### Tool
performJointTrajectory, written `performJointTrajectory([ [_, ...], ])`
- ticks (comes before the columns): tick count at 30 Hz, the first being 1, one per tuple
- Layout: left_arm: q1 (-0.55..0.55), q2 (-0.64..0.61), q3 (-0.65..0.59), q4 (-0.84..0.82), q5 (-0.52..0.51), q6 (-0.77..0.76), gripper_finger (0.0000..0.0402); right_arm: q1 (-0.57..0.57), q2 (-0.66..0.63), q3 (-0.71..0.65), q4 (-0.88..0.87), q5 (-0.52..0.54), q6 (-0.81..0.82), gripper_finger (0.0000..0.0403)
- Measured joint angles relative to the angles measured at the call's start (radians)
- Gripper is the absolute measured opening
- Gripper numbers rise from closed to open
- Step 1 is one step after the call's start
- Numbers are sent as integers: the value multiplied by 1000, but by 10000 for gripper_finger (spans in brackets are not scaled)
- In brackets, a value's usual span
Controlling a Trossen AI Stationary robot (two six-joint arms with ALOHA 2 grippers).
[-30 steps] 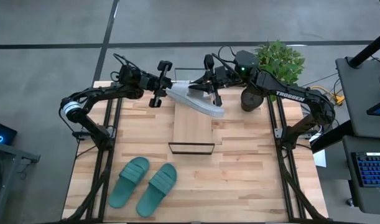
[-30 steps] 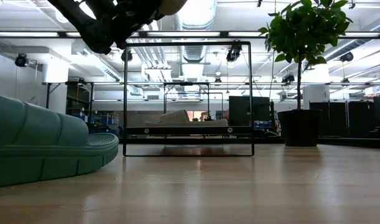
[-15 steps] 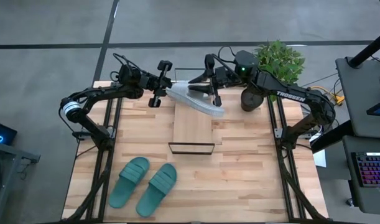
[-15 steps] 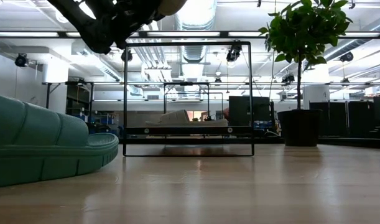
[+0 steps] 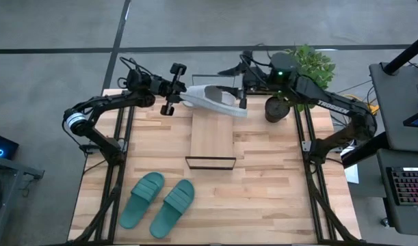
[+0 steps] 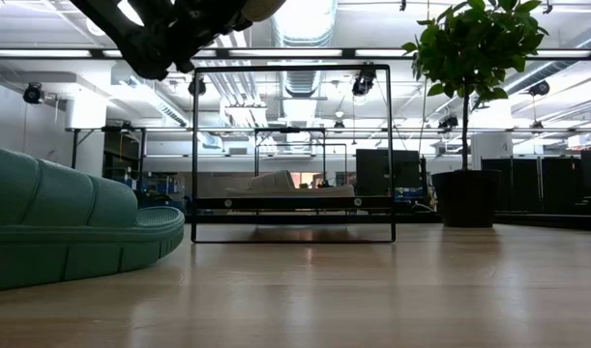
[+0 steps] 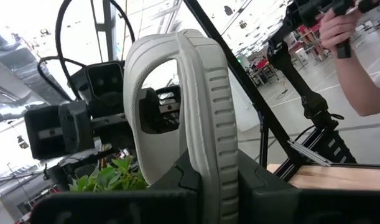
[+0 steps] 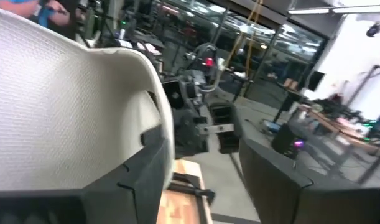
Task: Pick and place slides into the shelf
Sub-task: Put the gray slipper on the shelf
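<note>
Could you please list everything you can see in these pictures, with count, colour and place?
grey slide: one, pale grey, held above the shelf's far end between the two grippers
teal slides: two, teal-green, side by side on the table's near left part
second grey slide: one, pale, on the shelf's lower level in the low view
shelf: one, light wood top with black wire frame, table centre
plant: one, green in a dark pot, far right corner
table: one, butcher-block wood
person's hand: one, in the room behind, left wrist view
left gripper: shut on the end of the grey slide's sole
right gripper: open, at the slide's other end
</note>
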Motion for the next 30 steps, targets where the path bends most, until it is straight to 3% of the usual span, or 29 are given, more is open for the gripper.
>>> performJointTrajectory([
  [7, 22, -3, -7, 0, 3, -37, 12, -1, -67, 0, -68, 186, -43, 194],
  [20, 88, -3, -13, -2, 6, -132, 12, 0, -156, 0, -195, 207, -39, 186],
  [30, 129, -3, -13, -96, 8, -131, 12, 0, -164, -1, -269, 214, -13, 180],
])
